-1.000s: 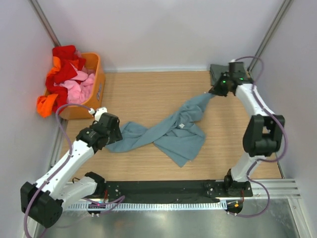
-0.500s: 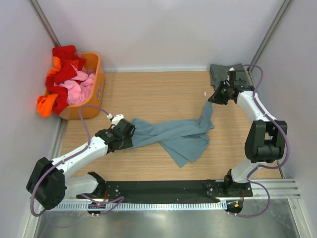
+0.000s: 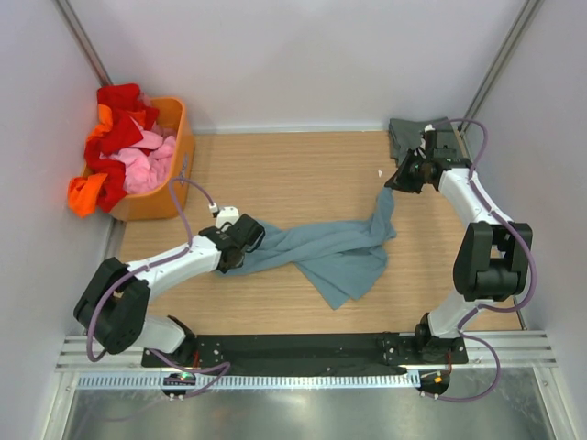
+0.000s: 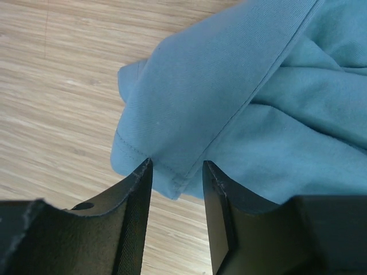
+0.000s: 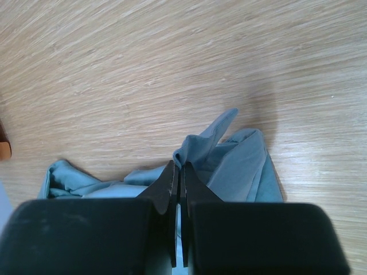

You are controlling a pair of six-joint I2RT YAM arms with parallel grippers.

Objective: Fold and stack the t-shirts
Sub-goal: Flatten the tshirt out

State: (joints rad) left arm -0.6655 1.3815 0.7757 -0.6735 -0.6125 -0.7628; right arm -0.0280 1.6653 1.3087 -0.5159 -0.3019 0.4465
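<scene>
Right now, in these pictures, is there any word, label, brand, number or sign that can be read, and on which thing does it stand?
No text can be read in any view.
blue shirt: plain cloth, no print or tag in view.
dark shirt: no print in view.
orange basket: no writing in view.

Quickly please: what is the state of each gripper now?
Left gripper: open, shirt hem between the jaws.
Right gripper: closed on the shirt.
</scene>
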